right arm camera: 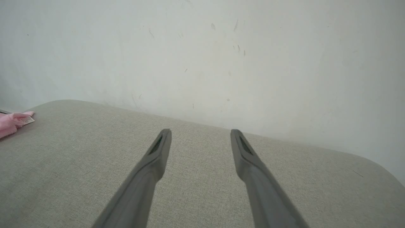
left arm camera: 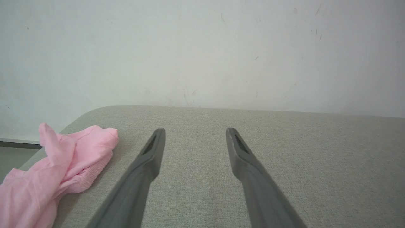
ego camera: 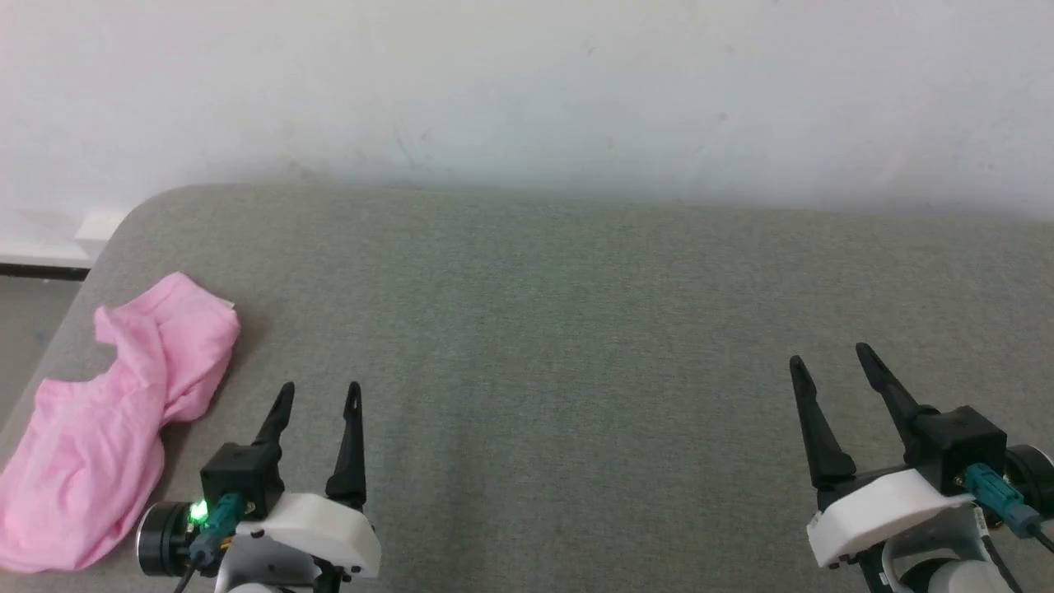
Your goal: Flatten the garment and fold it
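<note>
The left gripper (ego camera: 320, 387) hovers spread and empty. The garment (ego camera: 115, 420) lies crumpled just to its left at the grey cushion's (ego camera: 527, 329) edge, its length running roughly alongside the fingers. The right gripper (ego camera: 827, 354), likewise spread, is well apart from it. The waistband probably faces the left gripper, but bunching obscures it.

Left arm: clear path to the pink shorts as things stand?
Probably yes. The shorts lie crumpled on the grey surface just left of the open left gripper, and nothing stands between them.
</note>
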Motion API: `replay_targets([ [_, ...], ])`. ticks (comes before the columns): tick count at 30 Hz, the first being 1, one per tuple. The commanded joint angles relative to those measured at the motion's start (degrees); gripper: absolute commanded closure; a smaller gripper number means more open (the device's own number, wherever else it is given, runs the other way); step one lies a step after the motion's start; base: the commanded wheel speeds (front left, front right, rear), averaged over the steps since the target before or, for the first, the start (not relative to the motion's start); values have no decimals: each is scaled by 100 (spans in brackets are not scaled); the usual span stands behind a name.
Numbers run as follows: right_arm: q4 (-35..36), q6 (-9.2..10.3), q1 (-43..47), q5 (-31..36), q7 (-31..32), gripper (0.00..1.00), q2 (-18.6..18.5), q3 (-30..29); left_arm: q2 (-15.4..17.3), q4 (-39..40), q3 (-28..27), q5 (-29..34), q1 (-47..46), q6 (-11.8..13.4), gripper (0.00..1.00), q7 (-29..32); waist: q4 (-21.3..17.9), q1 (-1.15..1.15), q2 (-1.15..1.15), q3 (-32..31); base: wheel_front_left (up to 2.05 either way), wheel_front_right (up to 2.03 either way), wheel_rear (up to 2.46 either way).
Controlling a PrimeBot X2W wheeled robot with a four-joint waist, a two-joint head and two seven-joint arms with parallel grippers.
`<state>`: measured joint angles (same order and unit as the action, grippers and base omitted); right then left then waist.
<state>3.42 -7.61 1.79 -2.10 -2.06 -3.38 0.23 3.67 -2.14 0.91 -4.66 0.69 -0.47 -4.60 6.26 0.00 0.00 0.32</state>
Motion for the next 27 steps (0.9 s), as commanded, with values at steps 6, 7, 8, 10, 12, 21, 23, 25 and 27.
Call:
replay_targets([
  [6, 155, 5, 93, -32, 15, 0, -10, 72, 64, -44, -64, -155, -114, 5, 0, -120, 321, 0, 0, 33, 0, 0, 0],
  [7, 174, 5, 100, -31, 19, 0, -11, 86, 69, -50, -73, -169, -123, 5, 0, -133, 369, 0, 0, 40, 0, 0, 0],
  [8, 191, 5, 108, -27, 23, 0, -13, 100, 73, -55, -83, -185, -133, 5, 0, -146, 418, 0, 0, 44, 0, 0, 0],
  [10, 219, 5, 122, -22, 29, 0, -18, 130, 79, -66, -105, -213, -149, 10, 0, -171, 517, 0, 0, 48, 0, 0, 0],
  [12, 246, 5, 134, -14, 38, 0, -27, 161, 82, -74, -127, -244, -163, 13, 0, -196, 621, 0, 0, 53, 0, 0, 0],
  [21, 382, 6, 181, 10, 82, 0, -55, 301, 81, -86, -249, -351, -205, 7, 0, -305, 1132, 0, 0, 46, 0, 0, 0],
  [23, 409, 6, 188, 5, 90, 0, -59, 348, 78, -91, -283, -371, -204, 6, 0, -329, 1248, 0, 0, 42, 0, 0, 0],
  [25, 434, 6, 199, -7, 119, 0, -65, 405, 71, -93, -313, -392, -206, 0, 0, -353, 1368, 0, 0, 45, 0, 0, 0],
  [27, 464, 7, 201, -11, 131, 0, -78, 451, 65, -100, -342, -410, -210, -5, 0, -377, 1487, 0, 0, 49, 0, 0, 0],
])
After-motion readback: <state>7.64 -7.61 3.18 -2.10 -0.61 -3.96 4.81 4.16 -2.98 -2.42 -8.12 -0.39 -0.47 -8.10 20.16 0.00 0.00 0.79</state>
